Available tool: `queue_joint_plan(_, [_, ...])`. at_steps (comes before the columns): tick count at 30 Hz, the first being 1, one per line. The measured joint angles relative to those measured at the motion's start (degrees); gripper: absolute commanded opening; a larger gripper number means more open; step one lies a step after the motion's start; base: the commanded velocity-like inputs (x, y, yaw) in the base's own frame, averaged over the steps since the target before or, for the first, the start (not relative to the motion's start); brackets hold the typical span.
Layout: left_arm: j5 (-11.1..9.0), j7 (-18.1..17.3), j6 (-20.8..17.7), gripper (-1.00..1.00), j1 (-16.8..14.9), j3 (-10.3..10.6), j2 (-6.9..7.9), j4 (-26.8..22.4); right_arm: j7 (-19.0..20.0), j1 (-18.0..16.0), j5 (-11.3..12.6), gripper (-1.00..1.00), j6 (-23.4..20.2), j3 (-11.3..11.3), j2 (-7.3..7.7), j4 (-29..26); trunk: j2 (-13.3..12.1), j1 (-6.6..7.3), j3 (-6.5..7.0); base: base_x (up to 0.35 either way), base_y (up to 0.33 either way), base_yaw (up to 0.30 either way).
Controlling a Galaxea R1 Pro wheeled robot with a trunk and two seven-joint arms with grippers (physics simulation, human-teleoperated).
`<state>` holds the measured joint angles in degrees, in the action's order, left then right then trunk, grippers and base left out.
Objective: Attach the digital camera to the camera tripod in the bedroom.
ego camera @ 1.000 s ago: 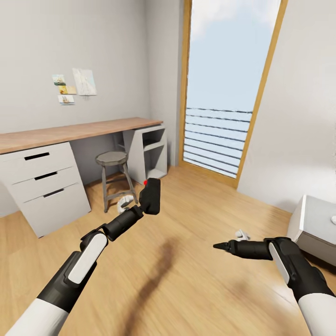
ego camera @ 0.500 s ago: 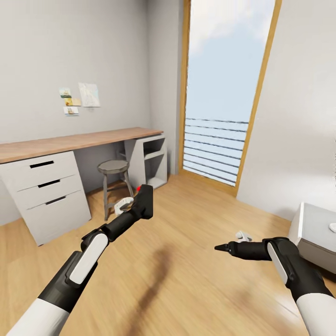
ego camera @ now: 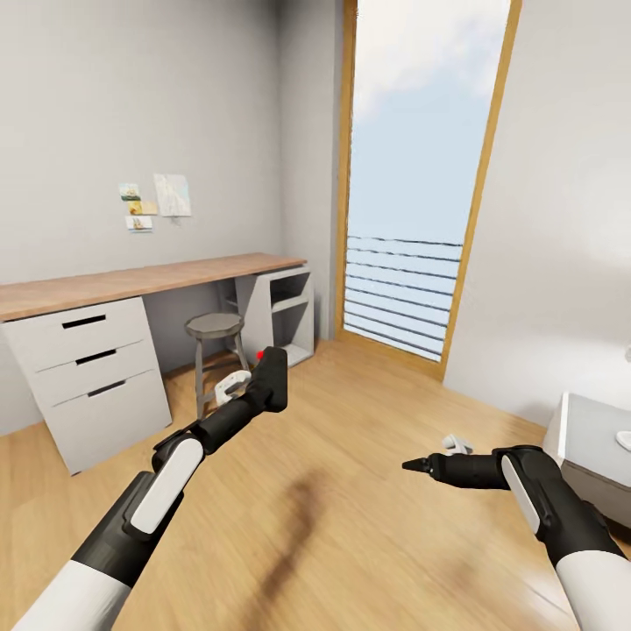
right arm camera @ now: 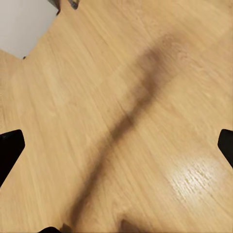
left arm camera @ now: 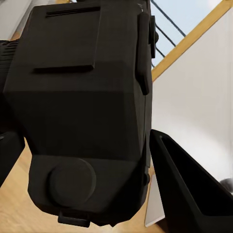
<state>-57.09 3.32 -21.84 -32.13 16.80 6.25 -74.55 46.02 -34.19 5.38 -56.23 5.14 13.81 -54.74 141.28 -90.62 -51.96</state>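
The fingers [left arm camera: 189, 189] of the left gripper [ego camera: 263, 386] are closed on the small black angular digital camera [ego camera: 270, 379], which is held up in the air above the light wood floor [ego camera: 350, 543]. In the left wrist view the dark camera body [left arm camera: 87, 111] is seen very close, pressed between the two black fingers. In the head view a bright red round button [ego camera: 260, 355] is seen on the upper corner of the camera.

The right gripper [ego camera: 419, 464] is held out low over the floor, well apart from the camera. In the right wrist view its two black fingers [right arm camera: 9, 150] are seen at the opposite edges of the picture, spread wide, and nothing is held between them; a long dark shadow is seen on the wooden floor [right arm camera: 126, 97] below.

Behind the left arm, a round grey metal stool [ego camera: 215, 346] is placed in front of a long worktop with a wooden top [ego camera: 140, 280] and white drawers [ego camera: 83, 372]. A white open shelf unit [ego camera: 280, 311] stands at the end of the worktop. Small paper pictures [ego camera: 158, 200] are fixed on the grey wall above. A tall window with a wooden frame [ego camera: 412, 193] and horizontal rails is seen in the corner. A low grey cabinet [ego camera: 596, 451] is seen near the right arm.
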Motion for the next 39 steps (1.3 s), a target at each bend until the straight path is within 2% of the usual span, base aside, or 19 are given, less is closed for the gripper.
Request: queue_joint_plan(39, [0.0, -0.5, 0.1, -1.0, 0.0, 0.0, 0.04, 0.1, 0.1, 0.0, 0.1, 1.0, 0.0, -0.1, 0.03, -0.1, -15.6, 8.57, 7.0, 0.0, 0.0, 0.0])
